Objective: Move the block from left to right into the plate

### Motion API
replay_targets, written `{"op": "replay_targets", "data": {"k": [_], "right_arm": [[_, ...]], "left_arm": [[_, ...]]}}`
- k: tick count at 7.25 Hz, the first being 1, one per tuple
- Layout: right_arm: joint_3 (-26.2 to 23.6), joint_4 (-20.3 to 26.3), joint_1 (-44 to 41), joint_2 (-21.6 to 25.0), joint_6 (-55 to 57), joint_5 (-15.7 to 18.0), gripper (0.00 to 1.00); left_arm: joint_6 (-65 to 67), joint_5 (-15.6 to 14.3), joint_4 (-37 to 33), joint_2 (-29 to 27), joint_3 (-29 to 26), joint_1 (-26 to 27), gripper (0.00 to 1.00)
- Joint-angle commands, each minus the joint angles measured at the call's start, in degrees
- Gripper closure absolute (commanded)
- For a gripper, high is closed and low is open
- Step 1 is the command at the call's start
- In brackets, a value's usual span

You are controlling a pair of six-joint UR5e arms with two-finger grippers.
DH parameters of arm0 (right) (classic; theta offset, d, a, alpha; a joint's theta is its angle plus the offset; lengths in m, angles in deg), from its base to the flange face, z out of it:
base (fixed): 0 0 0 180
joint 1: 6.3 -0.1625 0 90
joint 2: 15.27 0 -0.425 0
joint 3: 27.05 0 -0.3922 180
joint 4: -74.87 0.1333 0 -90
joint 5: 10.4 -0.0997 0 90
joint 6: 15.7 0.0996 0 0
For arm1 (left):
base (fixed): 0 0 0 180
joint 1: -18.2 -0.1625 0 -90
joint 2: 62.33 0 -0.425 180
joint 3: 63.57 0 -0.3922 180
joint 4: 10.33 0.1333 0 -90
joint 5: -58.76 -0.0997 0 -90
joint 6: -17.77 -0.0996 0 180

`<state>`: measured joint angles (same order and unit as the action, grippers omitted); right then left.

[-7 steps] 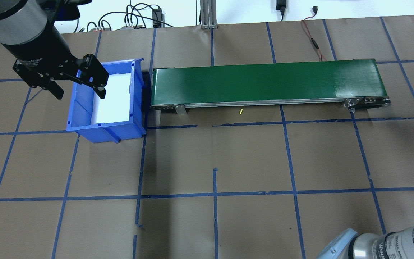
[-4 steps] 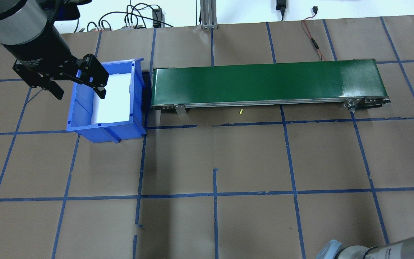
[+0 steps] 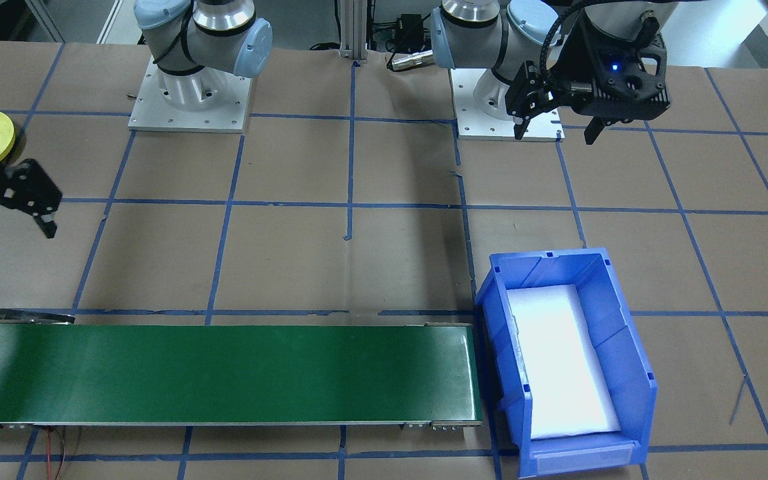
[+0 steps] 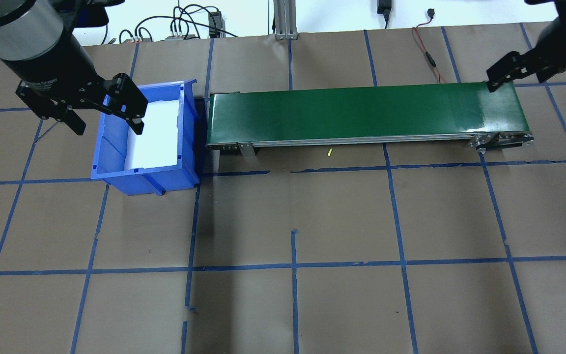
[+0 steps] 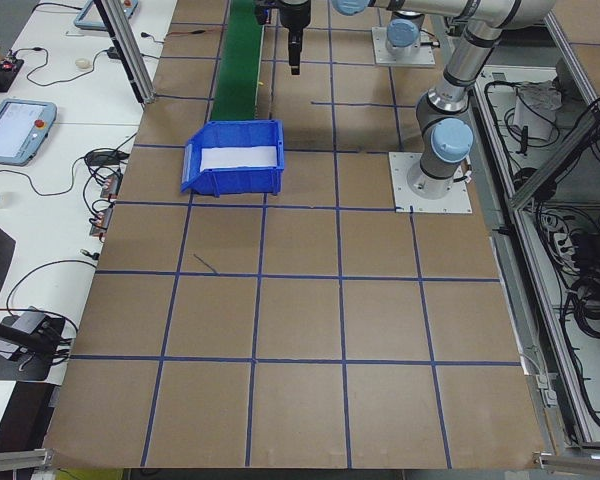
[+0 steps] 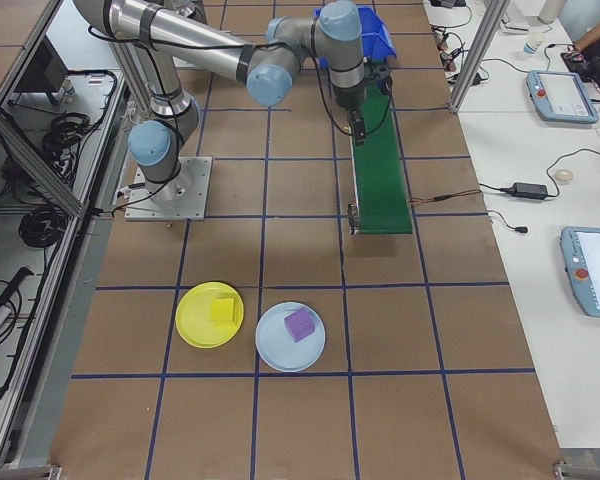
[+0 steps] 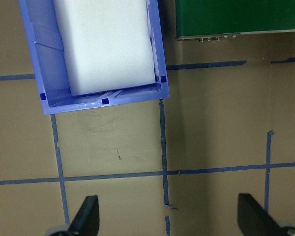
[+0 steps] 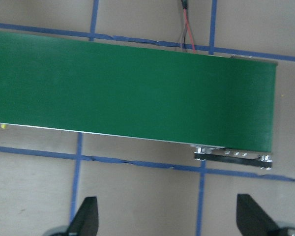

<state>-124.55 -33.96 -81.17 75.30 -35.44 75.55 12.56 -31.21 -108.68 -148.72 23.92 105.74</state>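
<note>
Brown paper worktop gridded in blue tape, cables along the far wall, and both arms are up in the air. The left tool hangs released over the open table in front of the blue bin, jaws wide with nothing between them; the right tool hovers spread and empty above the right end of the green belt. The belt is bare, and the bin shows only a white liner, so no block is there to pick. The plate sits well off beyond the belt's end, with a yellow cube already on it; beside it a pale blue plate carries a purple cube. My read: the right arm should wait squarely over the belt end, jaws across the travel line, and drop only once a block arrives. Little obstructs; mind the belt frame and the red wire behind it.
</note>
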Motion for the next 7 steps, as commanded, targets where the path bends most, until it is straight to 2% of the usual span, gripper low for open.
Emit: {"op": "replay_targets", "data": {"k": [1,2,3,4,7], "right_arm": [[0.82,6.35,-12.70,3.30,23.25,0.80,0.00],[0.82,6.27,-16.32,3.13,28.74,0.80,0.00],[0.21,6.26,-18.71,2.69,31.40,2.19,0.00],[-0.23,6.09,-19.34,2.34,31.52,3.69,0.00],[-1.64,5.65,-19.34,2.24,31.43,3.52,0.00]], "left_arm": [[-0.07,-0.11,0.00,0.00,-0.04,0.00,0.00],[-0.07,-0.11,0.00,0.00,-0.04,0.00,0.00],[-0.07,-0.11,0.00,0.00,-0.04,0.00,0.00],[-0.07,-0.11,0.00,0.00,0.05,0.00,0.00],[-0.07,0.23,0.17,0.00,0.05,0.00,0.00]]}}
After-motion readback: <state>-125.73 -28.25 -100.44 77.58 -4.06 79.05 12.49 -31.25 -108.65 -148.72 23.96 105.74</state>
